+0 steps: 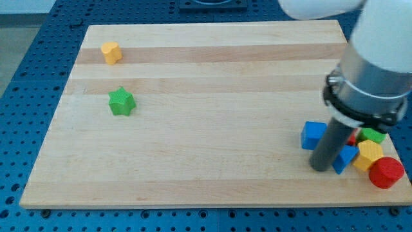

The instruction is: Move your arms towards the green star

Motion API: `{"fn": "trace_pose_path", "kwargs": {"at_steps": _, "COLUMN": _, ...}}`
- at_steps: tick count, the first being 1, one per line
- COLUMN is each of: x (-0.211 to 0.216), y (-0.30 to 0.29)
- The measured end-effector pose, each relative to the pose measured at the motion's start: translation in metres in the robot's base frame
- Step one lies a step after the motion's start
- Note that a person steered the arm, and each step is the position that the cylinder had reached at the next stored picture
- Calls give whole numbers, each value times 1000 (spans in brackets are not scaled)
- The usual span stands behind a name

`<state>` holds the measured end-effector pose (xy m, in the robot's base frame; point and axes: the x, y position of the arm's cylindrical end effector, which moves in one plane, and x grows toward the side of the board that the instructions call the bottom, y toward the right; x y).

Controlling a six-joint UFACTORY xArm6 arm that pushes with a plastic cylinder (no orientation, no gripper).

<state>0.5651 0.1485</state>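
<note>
The green star (120,102) lies on the wooden board (206,116) at the view's left, below an orange block (111,52) near the top left corner. My tip (320,167) is at the lower end of the dark rod, far to the view's right, near the bottom right corner. It stands just below a blue block (313,135) and left of a second blue block (346,158). The green star is far from the tip, most of the board's width away.
A cluster sits at the bottom right: a yellow block (369,155), a red block (386,172), a green block (372,135) and a small red piece (351,138) behind the rod. The arm's white body (373,58) hangs over the right edge.
</note>
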Motion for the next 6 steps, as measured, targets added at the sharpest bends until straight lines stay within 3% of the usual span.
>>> {"fn": "trace_pose_path", "kwargs": {"at_steps": 1, "x": -9, "y": -78}}
{"fn": "trace_pose_path", "kwargs": {"at_steps": 3, "x": -145, "y": -197}}
{"fn": "trace_pose_path", "kwargs": {"at_steps": 4, "x": -190, "y": -282}}
{"fn": "trace_pose_path", "kwargs": {"at_steps": 5, "x": -186, "y": -358}}
{"fn": "trace_pose_path", "kwargs": {"at_steps": 6, "x": -166, "y": -375}}
